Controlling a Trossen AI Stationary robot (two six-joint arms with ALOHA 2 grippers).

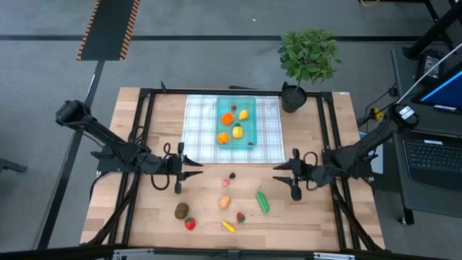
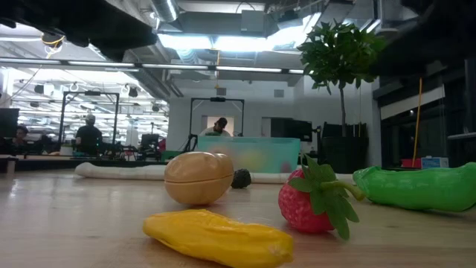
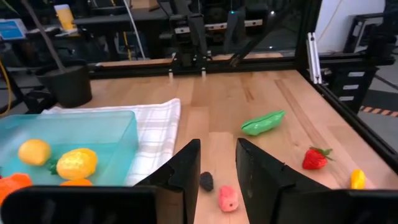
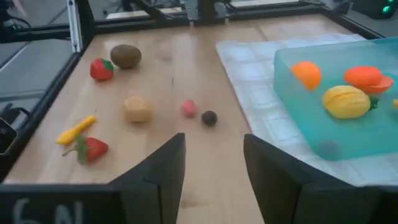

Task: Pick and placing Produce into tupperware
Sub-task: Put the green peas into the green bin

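Tupperware (image 1: 237,124), upper centre of your high view, holds lemons (image 1: 244,114) and oranges (image 1: 227,118); both grippers, left (image 1: 196,168) and right (image 1: 280,172), hover apart-fingered, empty.

both arms are dark, slim and jointed, with black cable loops near the wrists. the left gripper (image 1: 189,170) and the right gripper (image 1: 285,175) each end in two flat, matte black, wedge-shaped fingers (image 3: 184,174), with pale raised characters on the right gripper's body.
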